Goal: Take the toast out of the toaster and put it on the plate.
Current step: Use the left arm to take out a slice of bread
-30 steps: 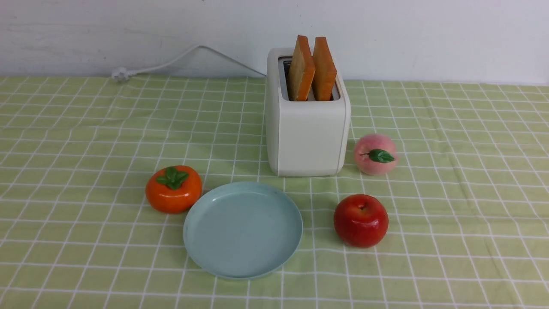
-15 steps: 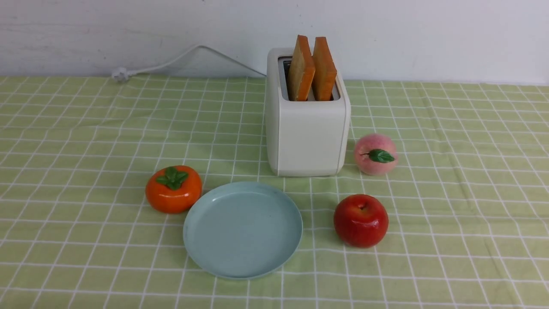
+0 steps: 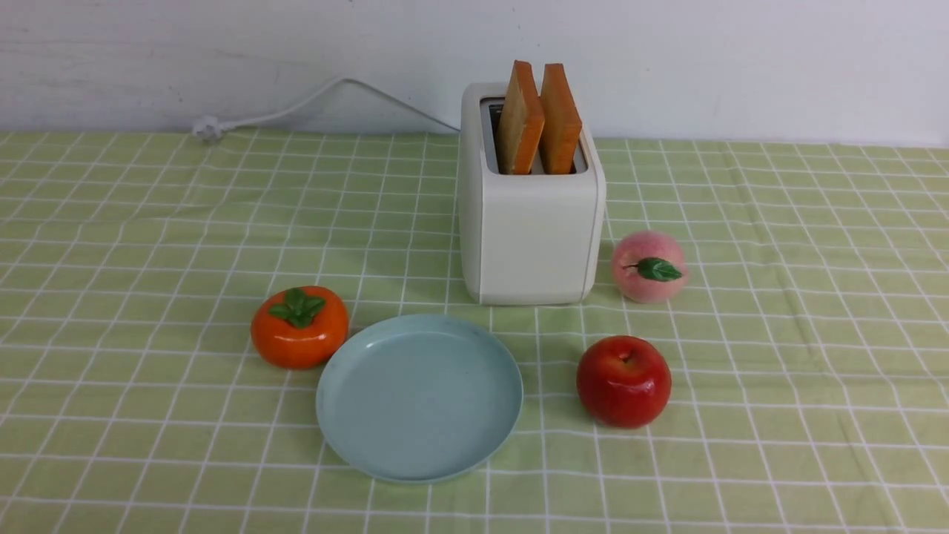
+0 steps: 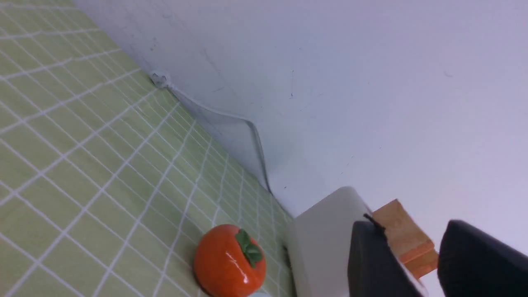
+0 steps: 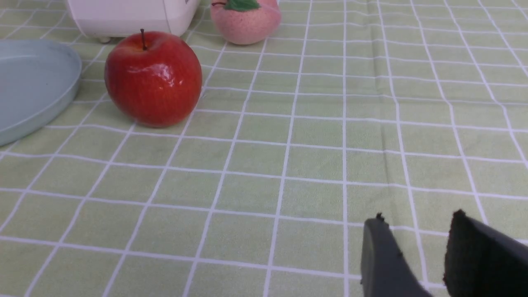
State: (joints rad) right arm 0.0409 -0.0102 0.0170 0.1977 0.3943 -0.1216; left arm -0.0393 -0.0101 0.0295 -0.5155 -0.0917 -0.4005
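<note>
left end effector [image 4: 408, 226], right end effector [image 5: 416, 218]: parted, empty

Nothing readable here, folks: no words, brand names, numbers or signs in any of the three views. The toaster [image 3: 530, 245] shows a plain cream front face in the front view. In the right wrist view there's a tiny dark mark on its lower side right at the frame edge, but it's cut off and way too small to read.
</note>
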